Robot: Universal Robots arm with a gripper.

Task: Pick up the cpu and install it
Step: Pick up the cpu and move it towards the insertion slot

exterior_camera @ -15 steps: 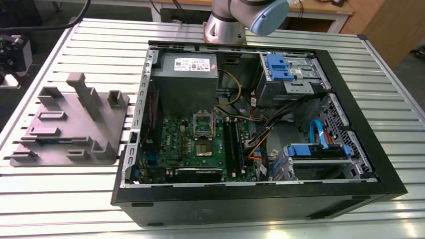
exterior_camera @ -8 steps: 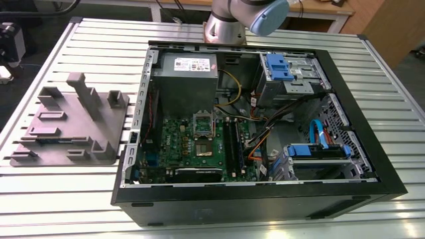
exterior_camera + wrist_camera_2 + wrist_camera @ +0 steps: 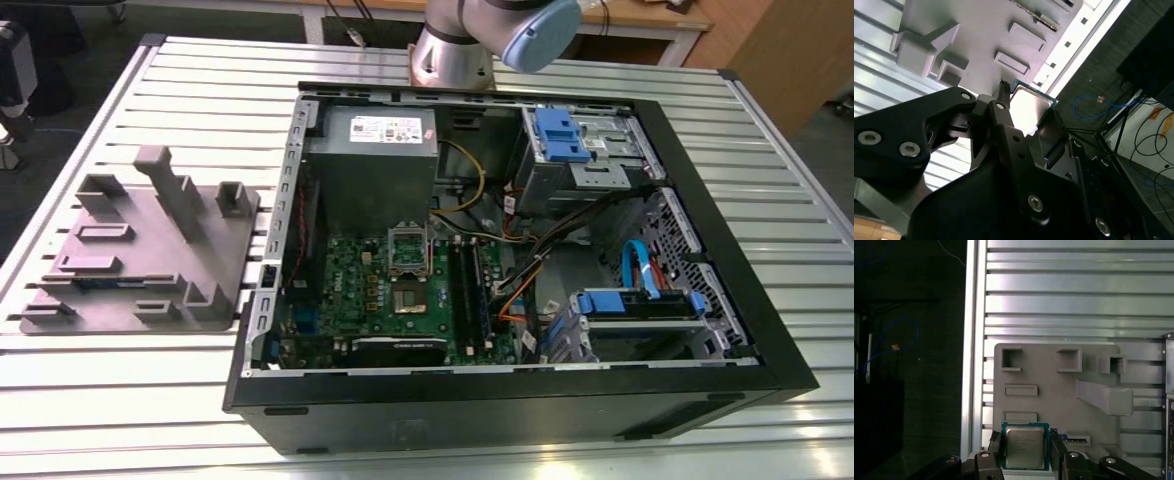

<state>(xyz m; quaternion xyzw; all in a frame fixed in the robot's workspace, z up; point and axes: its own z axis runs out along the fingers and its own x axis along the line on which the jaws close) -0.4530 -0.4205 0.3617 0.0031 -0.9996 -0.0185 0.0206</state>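
The cpu, a small square chip with a pale metal top and green rim, sits clamped between my gripper's two black fingers. It hangs in the air well above the grey plastic tray. In the second wrist view the cpu shows bright between the same fingers, near the tray's edge. The green motherboard lies inside the open computer case, with what looks like its socket near the board's middle.
The tray with upright posts stands on the slatted metal table at the exterior view's left of the case. A grey power supply, blue drive brackets and orange cables crowd the case. The arm's base is behind it.
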